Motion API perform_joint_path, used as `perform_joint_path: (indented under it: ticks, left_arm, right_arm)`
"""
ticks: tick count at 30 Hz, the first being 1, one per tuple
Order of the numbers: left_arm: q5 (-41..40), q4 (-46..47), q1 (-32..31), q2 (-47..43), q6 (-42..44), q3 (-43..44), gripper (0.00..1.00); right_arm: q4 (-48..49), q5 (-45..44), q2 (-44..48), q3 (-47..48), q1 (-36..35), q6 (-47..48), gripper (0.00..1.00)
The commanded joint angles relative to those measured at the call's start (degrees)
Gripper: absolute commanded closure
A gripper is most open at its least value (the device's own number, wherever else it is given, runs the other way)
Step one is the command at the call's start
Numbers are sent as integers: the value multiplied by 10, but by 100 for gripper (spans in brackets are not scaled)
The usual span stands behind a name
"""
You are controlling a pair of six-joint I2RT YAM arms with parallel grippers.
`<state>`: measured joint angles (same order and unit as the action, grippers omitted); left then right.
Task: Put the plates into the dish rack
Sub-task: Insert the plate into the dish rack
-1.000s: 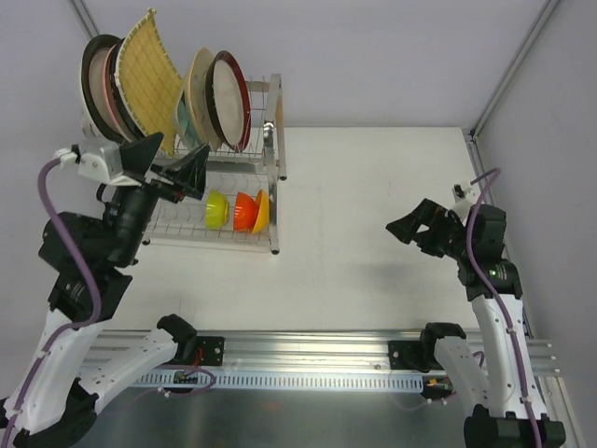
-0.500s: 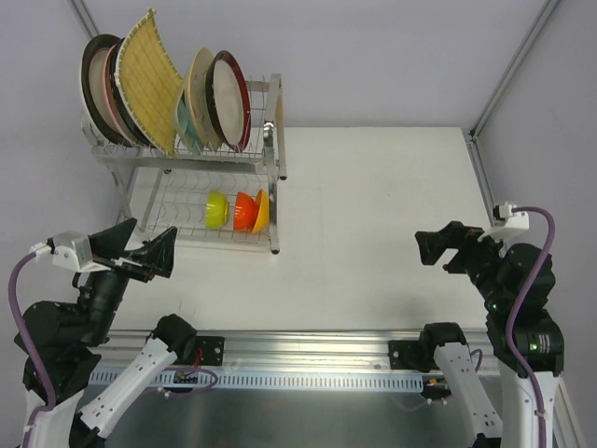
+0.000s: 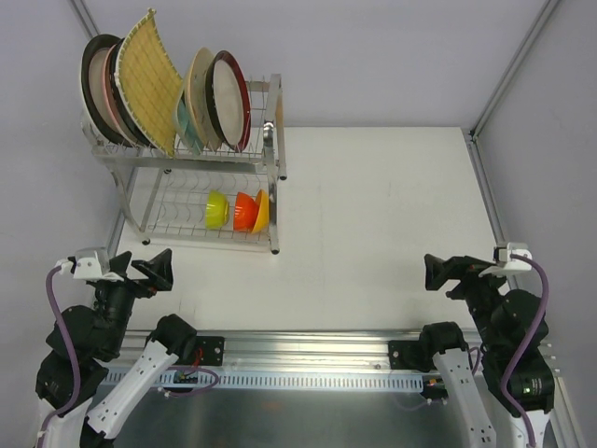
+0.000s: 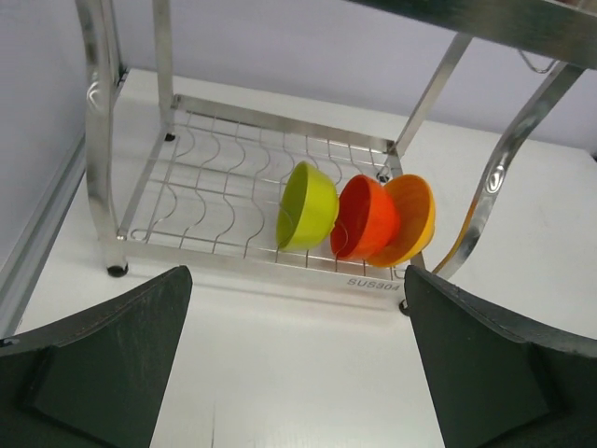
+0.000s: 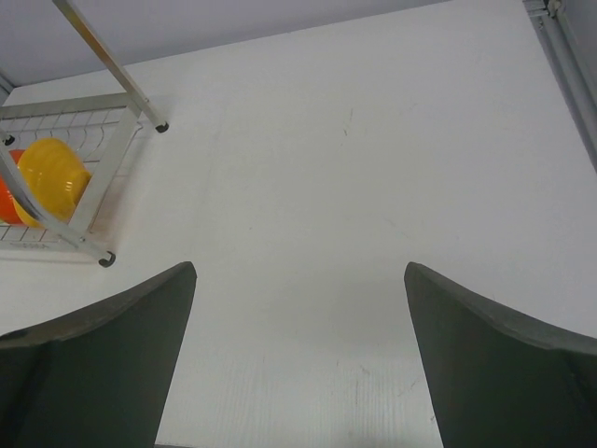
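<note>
Three small bowls and a white table (image 3: 373, 205)
Green bowl (image 3: 216, 208), orange bowl (image 3: 245, 211) and yellow bowl (image 3: 262, 211) stand on edge, nested side by side, toward the table's far left.

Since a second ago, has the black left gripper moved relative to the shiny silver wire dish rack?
Yes. The left gripper has pulled back from the dish rack toward the near edge of the table.

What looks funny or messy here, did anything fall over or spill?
Nothing is spilled or broken. The plates stand on edge in the top tier of the dish rack. The yellow woven square just pokes up higher than the round ones. Three small bowls rest on their sides on the lower tier.
</note>
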<state>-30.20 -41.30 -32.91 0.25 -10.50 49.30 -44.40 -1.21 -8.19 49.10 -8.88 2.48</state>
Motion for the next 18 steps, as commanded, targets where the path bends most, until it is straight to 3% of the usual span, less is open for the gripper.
perform_joint_path:
  ticks: [1,18]
  left_arm:
    - [-43,-26,2,-95,-32,-2,1]
    - [-78,-71,3,-97,-81,-1,1]
  right_arm:
    - [21,-48,20,-8,-13,23,1]
    - [56,-110,104,-75,-35,30,0]
